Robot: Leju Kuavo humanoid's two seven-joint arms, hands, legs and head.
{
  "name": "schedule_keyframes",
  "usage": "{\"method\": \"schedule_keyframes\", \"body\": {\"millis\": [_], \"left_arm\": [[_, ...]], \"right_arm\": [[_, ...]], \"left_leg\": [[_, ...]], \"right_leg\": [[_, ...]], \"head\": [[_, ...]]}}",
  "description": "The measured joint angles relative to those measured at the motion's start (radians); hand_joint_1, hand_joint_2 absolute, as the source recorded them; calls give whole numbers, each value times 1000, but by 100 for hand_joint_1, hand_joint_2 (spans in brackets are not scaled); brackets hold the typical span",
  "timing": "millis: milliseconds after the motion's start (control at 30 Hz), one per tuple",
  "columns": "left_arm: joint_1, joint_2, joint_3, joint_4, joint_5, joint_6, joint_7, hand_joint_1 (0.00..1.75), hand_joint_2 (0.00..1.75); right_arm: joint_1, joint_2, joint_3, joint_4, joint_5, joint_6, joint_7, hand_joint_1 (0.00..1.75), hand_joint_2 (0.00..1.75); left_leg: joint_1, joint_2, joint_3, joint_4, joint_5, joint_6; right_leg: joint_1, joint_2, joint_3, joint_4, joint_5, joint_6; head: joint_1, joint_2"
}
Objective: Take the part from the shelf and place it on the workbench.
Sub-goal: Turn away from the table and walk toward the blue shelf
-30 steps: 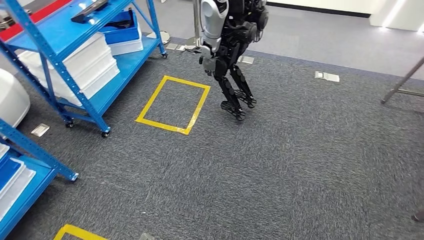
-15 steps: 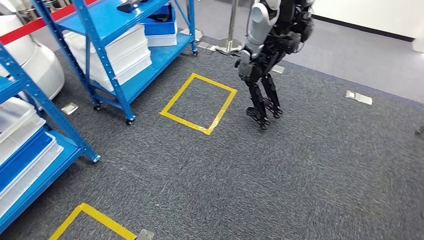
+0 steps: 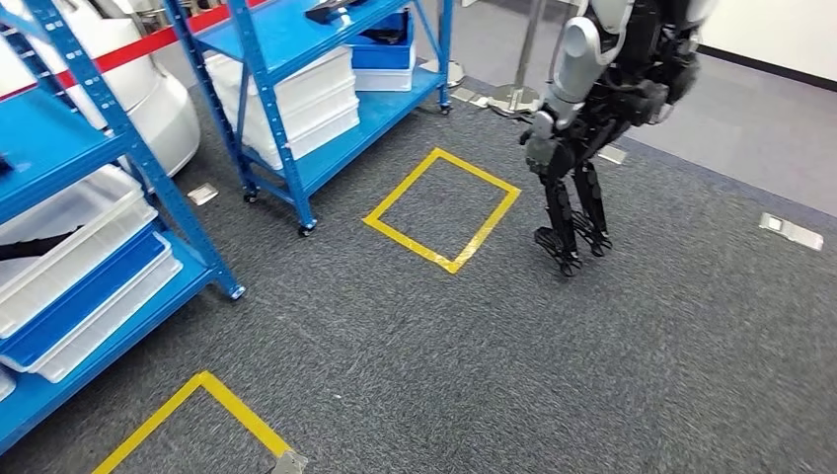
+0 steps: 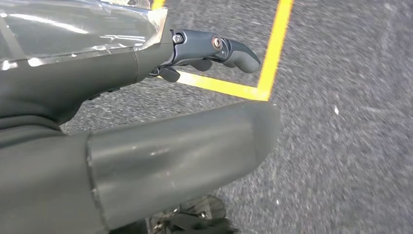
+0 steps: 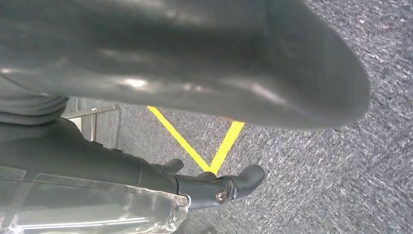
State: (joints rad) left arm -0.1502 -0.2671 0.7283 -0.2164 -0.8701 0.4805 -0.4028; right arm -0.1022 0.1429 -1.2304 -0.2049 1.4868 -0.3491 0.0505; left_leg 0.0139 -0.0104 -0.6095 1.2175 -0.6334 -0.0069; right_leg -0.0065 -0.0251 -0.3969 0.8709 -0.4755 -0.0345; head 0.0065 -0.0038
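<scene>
Stage: a judgement: the approach. The robot faces carpet [image 3: 513, 365] with blue shelves on its left; no bench shows, and nothing is picked up.
Left hand [image 4: 146, 122]: hangs over the carpet above a yellow tape corner [image 4: 265, 92]. Its fingers [image 4: 229, 48] are stretched out and slightly curved, apart from the thumb, with nothing between them.
Right hand [image 5: 160, 73]: also hangs low over carpet and tape. Its fingers [image 5: 234, 183] are extended, apart from the thumb, and hold nothing.
Part: cannot be told for certain. A dark flat thing [image 3: 331, 10] lies on the top level of the far shelf [image 3: 296, 39] at the picture's upper edge; it may be the part, but it is too small and cut off to be sure.
Near shelf [image 3: 59, 158]: carries stacked white and blue trays [image 3: 79, 286], one with a dark strap-like thing lying in it.
Handling, a guess: if the dark thing is the part, it looks flat and rigid, likely light enough for one hand. Its surface and weight cannot be read from here.
Hold, a guess: take it across the narrow width, thumb on one side and fingers opposite, near its middle so it does not tip.
Other: another humanoid robot [image 3: 592, 109] stands beyond a taped square [image 3: 444, 207].
</scene>
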Motion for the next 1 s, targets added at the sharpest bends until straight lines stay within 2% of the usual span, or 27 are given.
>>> {"method": "schedule_keyframes", "body": {"millis": [33,67,100,133,167,200,233,300,333,367,400,433,467,500,533,567,600,667,700,733,767,800,833,900,933,967,1000], "left_arm": [[4,3,0,0,0,0,-2,0,0],[7,5,0,0,1,-1,-5,0,0],[9,5,0,0,1,-2,-13,0,0],[10,2,0,0,1,-4,-26,0,0],[6,-5,-1,0,1,-4,-41,0,0],[0,-15,-2,-1,0,-5,-54,0,0],[-6,-26,-4,-2,-2,-5,-61,0,0],[-16,-44,-9,-4,-6,-4,-63,0,0],[-20,-48,-11,-5,-7,-5,-63,0,0],[-23,-52,-13,-7,-7,-5,-63,0,0],[-26,-54,-15,-8,-7,-6,-61,0,0],[-27,-54,-16,-10,-7,-8,-59,0,0],[-27,-54,-16,-10,-7,-11,-55,0,0],[-25,-54,-17,-10,-7,-14,-50,0,0],[-22,-54,-17,-10,-7,-16,-44,0,0],[-20,-54,-18,-10,-8,-19,-37,0,0],[-19,-54,-19,-10,-9,-20,-31,0,0],[-19,-54,-24,-10,-11,-25,-21,0,0],[-20,-53,-26,-10,-11,-28,-19,0,0],[-21,-53,-28,-10,-11,-31,-18,0,0],[-20,-52,-29,-10,-12,-33,-17,0,0],[-19,-51,-29,-11,-12,-33,-17,0,0],[-17,-49,-30,-11,-12,-33,-17,0,0],[-16,-43,-29,-12,-12,-32,-17,0,0],[-17,-40,-29,-12,-12,-32,-17,0,0],[-17,-37,-29,-12,-12,-32,-16,0,0],[-16,-34,-29,-12,-12,-32,-16,0,0]], "right_arm": [[1,1,0,0,1,0,0,0,0],[3,2,1,0,1,0,2,0,0],[4,3,1,0,0,-1,4,0,0],[4,2,1,0,-3,-3,8,0,0],[6,2,1,-1,-6,-5,12,0,0],[6,0,1,-1,-10,-8,16,0,0],[4,-1,0,-2,-13,-10,18,0,0],[-3,1,0,-2,-18,-11,19,0,0],[-7,3,0,-2,-19,-11,19,0,0],[-9,4,0,-2,-20,-11,19,0,0],[-9,6,0,-2,-22,-11,19,0,0],[-6,7,0,-2,-23,-11,19,0,0],[-2,7,0,-2,-24,-11,19,0,0],[2,7,0,-2,-25,-11,19,0,0],[6,8,0,-2,-26,-11,19,0,0],[9,8,-1,-2,-28,-11,19,0,0],[10,8,-1,-2,-30,-11,19,0,0],[11,2,-1,-3,-32,-11,18,0,0],[11,-2,-1,-4,-33,-11,18,0,0],[11,-4,-2,-5,-34,-11,17,0,0],[10,-4,-2,-5,-35,-11,17,0,0],[7,-3,-2,-6,-35,-11,16,0,0],[4,-1,-2,-6,-36,-11,16,0,0],[4,4,-2,-6,-36,-10,15,0,0],[5,6,-2,-6,-36,-10,15,0,0],[7,7,-2,-5,-36,-10,15,0,0],[8,9,-2,-5,-36,-10,15,0,0]], "left_leg": [[6,4,-7,5,10,-7],[12,12,10,-34,39,-14],[19,26,44,-103,77,-22],[26,55,82,-178,111,-29],[31,81,113,-236,138,-30],[33,99,131,-268,150,-26],[31,107,135,-277,153,-18],[23,83,134,-275,156,7],[21,73,134,-276,160,18],[21,62,133,-277,166,28],[21,52,132,-278,170,36],[18,40,128,-278,173,41],[14,25,124,-277,174,44],[9,11,121,-277,174,45],[3,-5,120,-277,175,46],[-4,-21,119,-277,175,47],[-10,-35,120,-278,177,49],[-12,-60,120,-278,178,50],[-11,-72,119,-278,178,49],[-7,-85,117,-278,177,45],[-9,-100,116,-279,177,41],[-11,-110,113,-277,177,38],[-15,-102,108,-269,173,36],[-18,-54,72,-204,130,28],[-14,-26,38,-142,94,20],[-8,-11,-2,-72,61,9],[-1,-5,-38,-14,42,-2]], "right_leg": [[-2,-12,-1,0,-2,3],[-5,-22,-1,1,-5,7],[-8,-32,0,4,-8,13],[-5,-42,4,10,-14,21],[-3,-52,7,15,-23,30],[2,-62,12,18,-33,39],[8,-73,18,19,-42,47],[9,-88,28,16,-53,59],[7,-76,28,26,-62,64],[4,-52,16,58,-82,65],[0,-24,-9,112,-111,64],[0,1,-50,189,-146,62],[0,13,-96,271,-176,61],[2,16,-134,331,-190,63],[6,19,-157,357,-187,65],[11,23,-159,334,-163,66],[18,31,-143,272,-127,62],[38,77,-94,119,-51,32],[47,98,-77,71,-28,16],[55,114,-69,48,-16,1],[58,115,-68,45,-9,-7],[51,107,-63,37,3,-13],[42,96,-56,28,16,-14],[19,68,-44,10,36,-17],[18,54,-43,8,36,-19],[16,40,-44,8,35,-22],[14,27,-45,8,33,-20]], "head": [[0,0],[0,0],[-1,0],[-2,0],[-1,0],[2,0],[5,0],[8,0],[7,0],[7,0],[7,0],[8,0],[8,0],[7,0],[7,0],[7,0],[7,0],[3,0],[3,0],[5,0],[9,0],[14,0],[16,0],[11,0],[9,0],[7,0],[7,0]]}}
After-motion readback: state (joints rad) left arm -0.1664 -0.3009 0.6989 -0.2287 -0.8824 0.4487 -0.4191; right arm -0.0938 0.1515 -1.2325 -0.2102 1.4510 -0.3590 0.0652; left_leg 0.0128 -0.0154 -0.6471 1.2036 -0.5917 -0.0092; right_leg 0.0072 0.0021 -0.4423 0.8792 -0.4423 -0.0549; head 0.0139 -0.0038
